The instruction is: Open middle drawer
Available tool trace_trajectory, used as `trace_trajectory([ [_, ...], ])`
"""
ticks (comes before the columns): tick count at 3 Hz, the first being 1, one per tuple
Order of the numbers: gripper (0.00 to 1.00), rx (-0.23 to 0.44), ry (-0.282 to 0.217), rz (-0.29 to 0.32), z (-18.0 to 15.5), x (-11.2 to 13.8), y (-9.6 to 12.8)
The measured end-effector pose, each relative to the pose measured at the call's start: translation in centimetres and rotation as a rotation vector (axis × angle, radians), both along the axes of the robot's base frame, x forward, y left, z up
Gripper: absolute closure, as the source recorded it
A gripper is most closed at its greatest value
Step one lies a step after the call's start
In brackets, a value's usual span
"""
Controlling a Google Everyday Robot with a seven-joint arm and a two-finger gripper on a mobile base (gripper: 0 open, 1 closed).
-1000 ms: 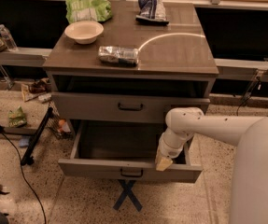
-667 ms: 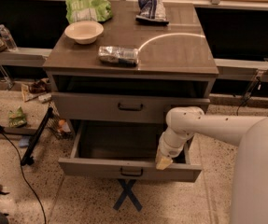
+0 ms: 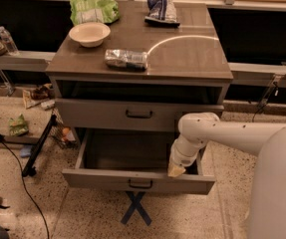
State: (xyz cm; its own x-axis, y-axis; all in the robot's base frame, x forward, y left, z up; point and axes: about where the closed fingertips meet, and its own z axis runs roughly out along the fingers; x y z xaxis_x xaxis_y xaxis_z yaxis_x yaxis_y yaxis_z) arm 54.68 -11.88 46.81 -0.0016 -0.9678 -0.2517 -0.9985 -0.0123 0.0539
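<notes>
Seemingly the job is nearly done: the middle drawer (image 3: 100, 179) sits pulled well out at lower centre, its inside showing. My gripper (image 3: 176, 170) hangs over the top edge of its front panel, right of the handle (image 3: 140, 184). Whether it grips anything, I cannot tell. Only backing off looks left.

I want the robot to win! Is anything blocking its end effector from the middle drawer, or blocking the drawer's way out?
Nothing visible. The end effector is over the top edge of the middle drawer's front panel, near the right end. The drawer is already pulled out, and the floor ahead shows only a flat tape cross.
</notes>
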Motion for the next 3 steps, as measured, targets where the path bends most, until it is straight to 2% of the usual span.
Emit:
trace_trajectory([
  [1,0.39,-0.004,-0.033,-0.017,0.5,0.8,-0.1],
  [3,0.86,-0.023,-0.087,-0.038,0.8,2.7,-0.4],
])
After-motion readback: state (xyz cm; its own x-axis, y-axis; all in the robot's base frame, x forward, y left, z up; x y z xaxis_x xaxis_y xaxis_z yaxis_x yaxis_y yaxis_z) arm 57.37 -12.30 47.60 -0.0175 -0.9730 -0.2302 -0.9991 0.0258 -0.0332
